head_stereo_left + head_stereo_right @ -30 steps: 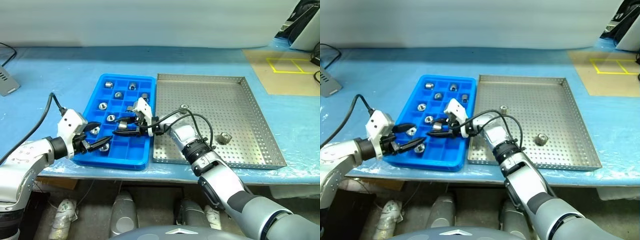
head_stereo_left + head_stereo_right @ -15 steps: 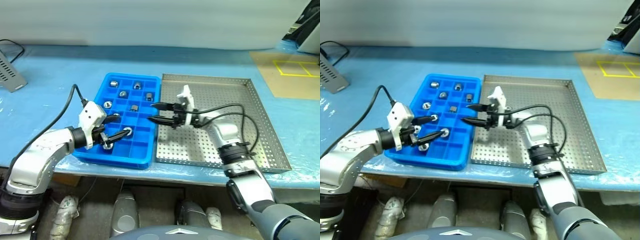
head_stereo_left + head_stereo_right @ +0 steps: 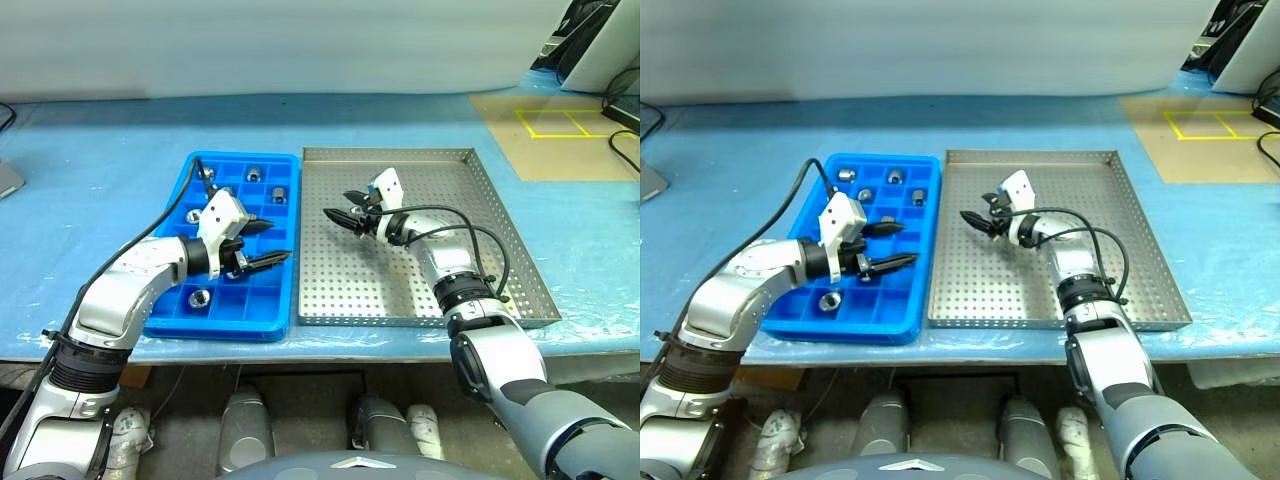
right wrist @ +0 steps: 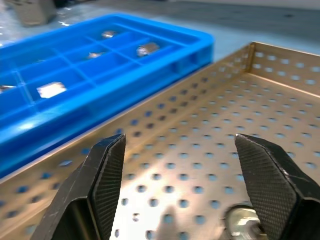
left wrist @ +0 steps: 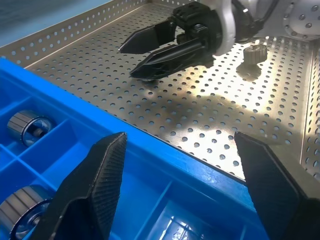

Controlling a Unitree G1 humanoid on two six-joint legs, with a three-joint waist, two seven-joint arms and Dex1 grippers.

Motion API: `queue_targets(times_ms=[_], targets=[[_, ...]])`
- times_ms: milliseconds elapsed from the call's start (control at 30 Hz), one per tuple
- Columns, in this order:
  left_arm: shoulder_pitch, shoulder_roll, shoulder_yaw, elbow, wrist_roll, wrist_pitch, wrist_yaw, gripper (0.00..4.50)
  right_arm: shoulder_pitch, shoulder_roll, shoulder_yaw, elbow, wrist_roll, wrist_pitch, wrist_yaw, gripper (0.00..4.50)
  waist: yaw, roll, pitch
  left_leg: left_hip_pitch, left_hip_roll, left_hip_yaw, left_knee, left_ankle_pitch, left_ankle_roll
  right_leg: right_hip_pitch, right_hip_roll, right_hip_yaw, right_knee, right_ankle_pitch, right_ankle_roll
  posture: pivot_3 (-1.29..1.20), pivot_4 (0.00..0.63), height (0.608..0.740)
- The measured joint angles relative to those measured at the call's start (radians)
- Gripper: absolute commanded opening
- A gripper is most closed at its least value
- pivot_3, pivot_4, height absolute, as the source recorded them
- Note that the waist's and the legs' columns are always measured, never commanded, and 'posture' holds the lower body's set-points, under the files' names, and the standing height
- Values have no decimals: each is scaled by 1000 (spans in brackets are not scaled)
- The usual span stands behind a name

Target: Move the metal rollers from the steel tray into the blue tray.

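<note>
Blue tray [image 3: 235, 310]: I see it on the left of the counter [image 3: 90, 170], its long side just beside the steel tray, with several metal rollers [image 3: 199, 297] already sitting in separate compartments.
Left claw [image 3: 268, 242]: I have it hovering over the blue tray's right-hand compartments, fingers spread and nothing between them.
Steel tray [image 3: 480, 200]: shiny perforated floor, low rim, to the right of the blue tray.
Right claw [image 3: 976, 222]: I have it low over the left part of the steel tray, jaws apart and empty.
Rollers left to move: in the right wrist view one roller [image 4: 240, 221] lies on the perforated floor close under the claw; the left wrist view shows another [image 5: 255, 54] farther along the same floor.
Risk, slip: I judge these short smooth cylinders could roll or skid away if my fingers close off-centre.
Risk, collision: both claws are near each other across the tray edges, so a careless reach could knock them together.
Risk, drop: releasing over an occupied compartment could bounce a roller out.
</note>
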Motion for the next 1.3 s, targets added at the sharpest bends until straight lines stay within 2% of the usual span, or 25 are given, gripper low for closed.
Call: queue_targets(times_ms=[100, 333, 733, 833, 967, 1167, 1233, 1300], targets=[[3, -3, -1, 3, 10, -5, 0, 3665, -29, 0, -1, 56, -22, -57, -42, 3630, 0, 0, 0, 0, 0, 0, 0, -1, 1, 0, 0, 0, 0, 0, 0, 92, 150, 740], [17, -4, -3, 0, 20, -5, 1, 3665, -32, 3, 1, 151, -51, -82, -35, 3630, 2, 0, 0, -2, 0, 0, 2, -2, 3, 0, -1, -1, 0, 0, 0, 104, 150, 740], [33, -12, -5, -27, 20, -1, 5, 3665, -22, -3, 1, 182, -87, -108, -57, 3630, 1, 0, 0, -2, 0, 0, 2, -2, 4, 0, -1, -1, 0, 0, 0, 100, 150, 740], [33, -13, -7, -27, 22, -1, 5, 3665, -21, -2, 0, 182, -86, -108, -47, 2997, 1, 0, 0, -2, 0, 0, 2, -2, 4, 0, -1, -1, 0, 0, 0, 97, 150, 740], [33, -13, -9, -27, 24, -1, 4, 3665, -1, 2, -1, 177, -86, -108, -27, 1722, 1, 0, 0, -2, 0, 0, 2, -2, 4, 0, -1, -1, 0, 0, 0, 92, 150, 740], [31, -13, -12, -27, 25, 3, 0, 3665, 19, 4, -1, 135, -86, -91, -9, 1701, 1, 0, 0, -2, 0, 0, 2, -2, 4, 0, -1, -1, 0, 0, -1, 93, 150, 740], [32, -7, -11, -27, 24, 3, -2, 3665, 38, 12, -2, 81, -65, -55, 33, 1701, 1, 0, 0, -2, 1, 0, 2, -2, 4, 0, 0, -1, 0, 0, -1, 102, 150, 740], [32, 19, 2, -27, 25, 0, -7, 3665, 80, 41, -4, -61, 4, 26, 130, 1701, -3, 1, 0, -2, 2, 0, 1, -2, 4, -1, 1, -1, 0, 0, -1, 116, 150, 740]])
